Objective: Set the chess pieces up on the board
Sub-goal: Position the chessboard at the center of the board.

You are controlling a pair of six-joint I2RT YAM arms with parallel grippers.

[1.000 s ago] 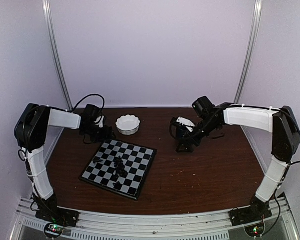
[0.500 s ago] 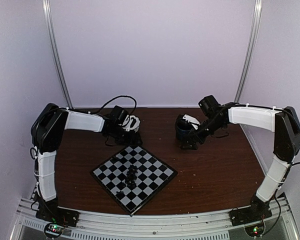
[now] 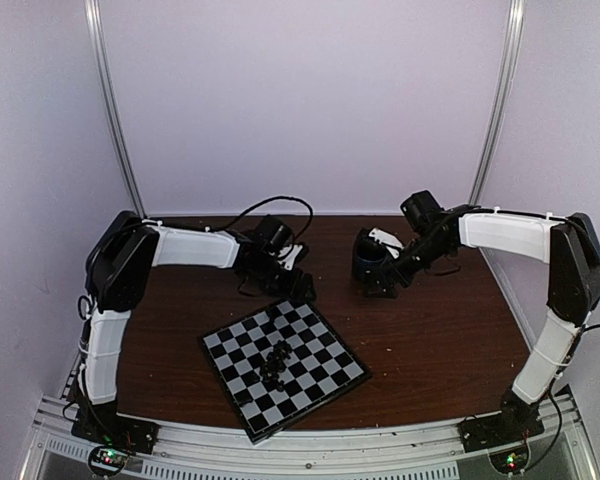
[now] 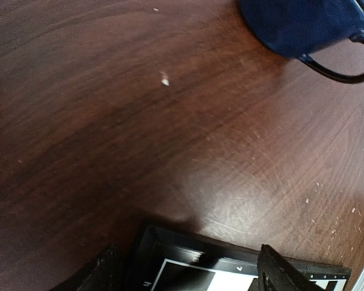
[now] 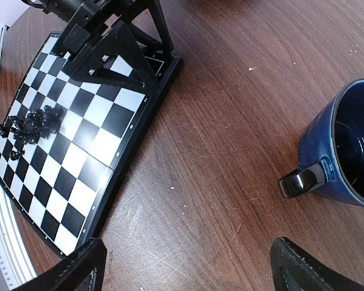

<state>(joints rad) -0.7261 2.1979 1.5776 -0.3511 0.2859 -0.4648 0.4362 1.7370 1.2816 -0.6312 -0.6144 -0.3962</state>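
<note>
Straddling the board's (image 3: pixel 230 350) far corner, left gripper (image 4: pixel 188 264) stands spread. Chess pieces (image 3: pixel 275 362) huddle mid-board. Right gripper (image 5: pixel 188 257) spread wide near blue mug (image 5: pixel 346 145), apart from it.

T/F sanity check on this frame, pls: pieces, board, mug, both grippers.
1. The chess pieces are bunched together on the board. True.
2. The right gripper holds the mug. False: it is open and empty, with the mug off to one side.
3. The left gripper sits at the board's far corner, one finger on either side. True.
4. The mug lies tipped over on the board. False: it stands upright on the table, off the board.
</note>
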